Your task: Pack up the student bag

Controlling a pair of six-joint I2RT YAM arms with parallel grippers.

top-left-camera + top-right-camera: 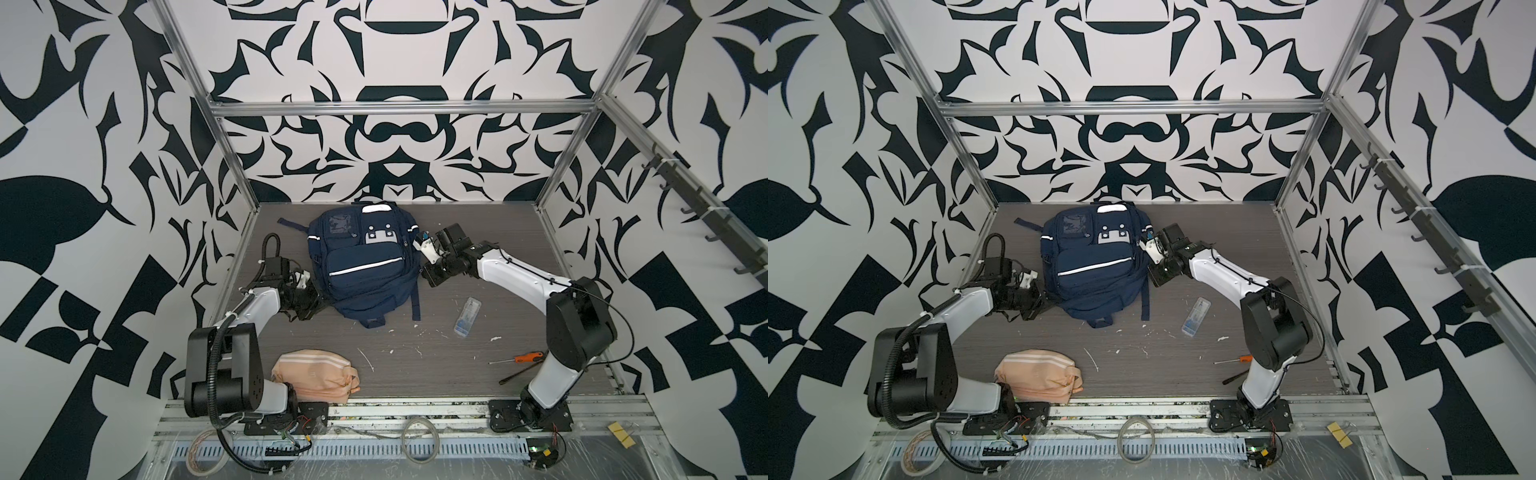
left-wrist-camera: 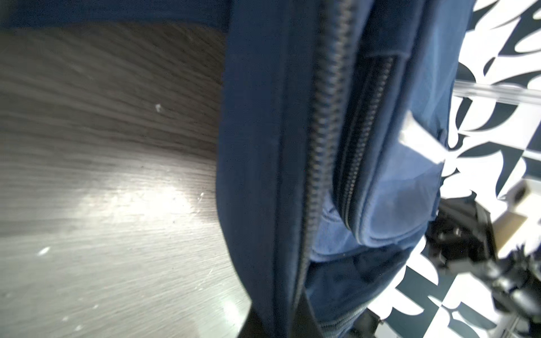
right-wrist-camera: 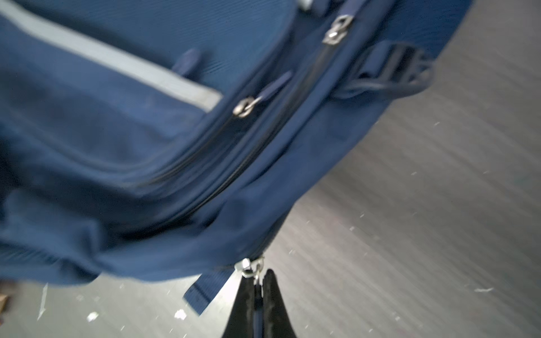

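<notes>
I get both top views bright and evenly lit from above, with only soft, short shadows on the grey wood-grain bench (image 1: 436, 357); the wide lens bows the silver metal frame rails (image 1: 399, 109) toward the edges. On the left wrist view a white glare patch washes out part of the bench, the navy-blue fabric backpack (image 2: 263, 175) sits too close to be sharp, and the black-and-white patterned wall (image 2: 497, 140) behind it is overexposed. The right wrist view is smeared throughout: backpack fabric and bench grain both streak.
</notes>
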